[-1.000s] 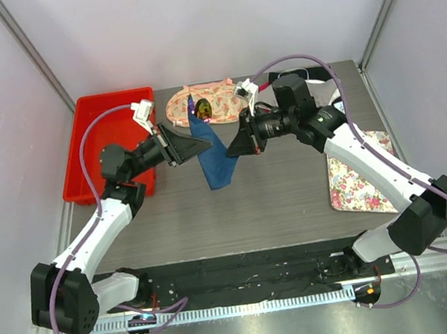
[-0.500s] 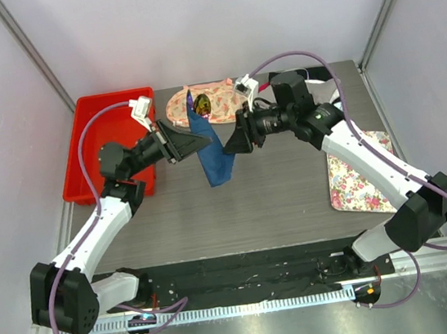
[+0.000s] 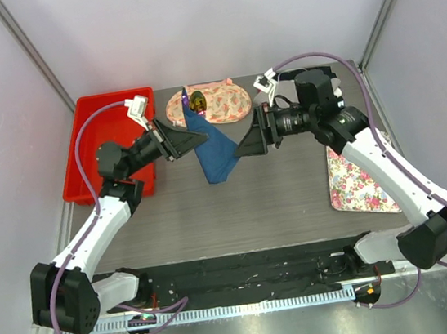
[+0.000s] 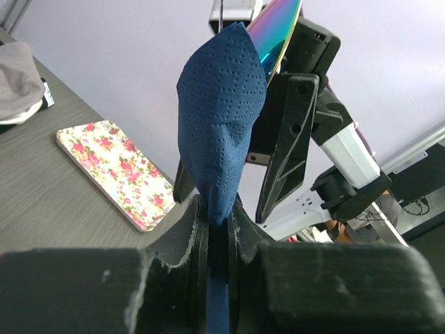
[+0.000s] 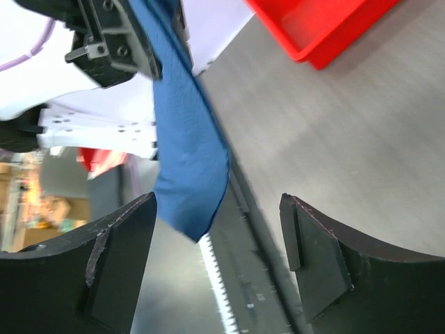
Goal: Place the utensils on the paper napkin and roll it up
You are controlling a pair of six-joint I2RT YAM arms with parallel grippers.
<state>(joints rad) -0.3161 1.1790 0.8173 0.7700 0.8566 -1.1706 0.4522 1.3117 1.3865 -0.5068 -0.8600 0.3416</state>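
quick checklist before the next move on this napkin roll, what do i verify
1. left gripper shut on the paper napkin: ok
2. right gripper open, not touching the napkin: ok
3. utensil inside the napkin: ok, its shiny tip pokes out one end
4. every utensil inside: cannot tell
5. napkin rolled tight: not ok, the other end hangs loose and flat
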